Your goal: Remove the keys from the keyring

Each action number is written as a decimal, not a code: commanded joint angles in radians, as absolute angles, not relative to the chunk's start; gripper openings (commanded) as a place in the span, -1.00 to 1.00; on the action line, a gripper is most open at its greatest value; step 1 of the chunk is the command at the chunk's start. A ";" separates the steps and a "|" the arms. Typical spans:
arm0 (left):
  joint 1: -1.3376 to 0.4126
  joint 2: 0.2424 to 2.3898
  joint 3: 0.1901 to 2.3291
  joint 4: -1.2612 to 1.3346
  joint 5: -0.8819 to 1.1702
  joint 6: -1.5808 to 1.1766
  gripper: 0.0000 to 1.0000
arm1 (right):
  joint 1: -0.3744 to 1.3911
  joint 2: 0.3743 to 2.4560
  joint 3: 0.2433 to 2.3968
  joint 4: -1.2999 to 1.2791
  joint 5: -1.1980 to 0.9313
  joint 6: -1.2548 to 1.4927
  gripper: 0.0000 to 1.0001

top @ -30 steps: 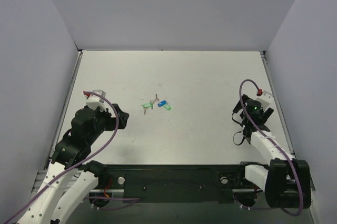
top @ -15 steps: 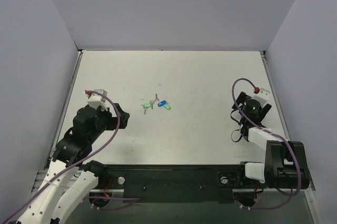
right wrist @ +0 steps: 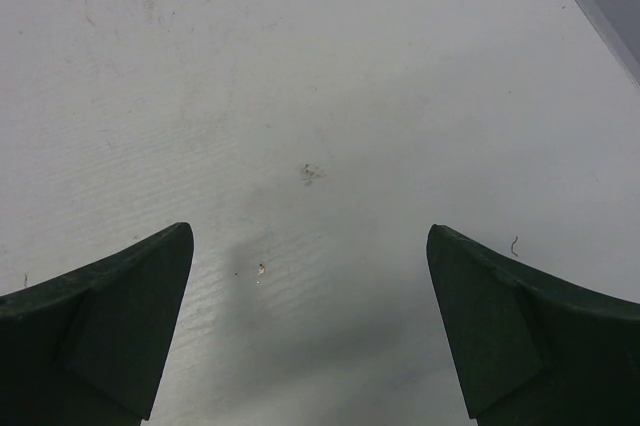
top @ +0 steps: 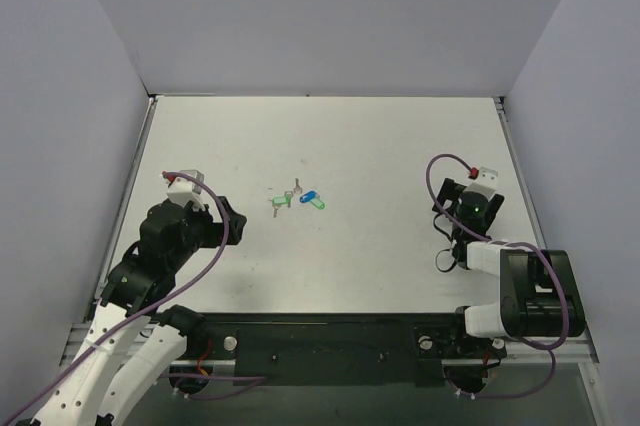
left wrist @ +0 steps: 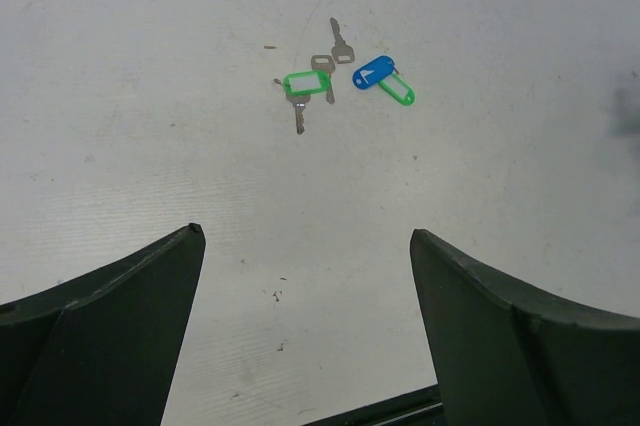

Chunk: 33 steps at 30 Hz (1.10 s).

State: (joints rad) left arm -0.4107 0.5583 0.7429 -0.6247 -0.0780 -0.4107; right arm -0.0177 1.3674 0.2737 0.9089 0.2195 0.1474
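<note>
Each wrist view crops its jaws at the lower edge, but left jaws and right jaws both gape wide, gripping nothing. The left wrist view best resolves the keys [left wrist: 322, 68], lying ahead on the worktop [left wrist: 120, 126]: bare metal, green and blue tags. Overhead they are small, any ring indiscernible.

Keys [top: 297, 197]: in the top view small but possible to tell apart; whether a ring joins them cannot be told, even from the left wrist. Left pincer [left wrist: 305, 236]: fingers cut by the lower edge. Right pincer [right wrist: 308, 231]: same.
</note>
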 commanded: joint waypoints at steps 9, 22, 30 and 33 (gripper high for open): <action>-0.411 0.546 0.746 -0.572 -0.089 -0.407 0.89 | 0.034 1.364 0.264 1.012 0.271 0.109 0.93; -0.413 0.548 0.747 -0.574 -0.087 -0.406 0.89 | 0.041 1.365 0.262 1.014 0.291 0.106 0.93; -0.413 0.552 0.747 -0.574 -0.087 -0.407 0.89 | 0.040 1.367 0.265 1.008 0.287 0.107 1.00; -0.413 0.557 0.746 -0.574 -0.086 -0.407 0.89 | 0.043 1.365 0.262 1.014 0.293 0.107 1.00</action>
State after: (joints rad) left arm -0.4107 0.5533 0.7425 -0.6247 -0.0780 -0.4107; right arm 0.0376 1.3716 0.2684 0.9611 0.2733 0.1066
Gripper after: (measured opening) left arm 0.946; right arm 0.999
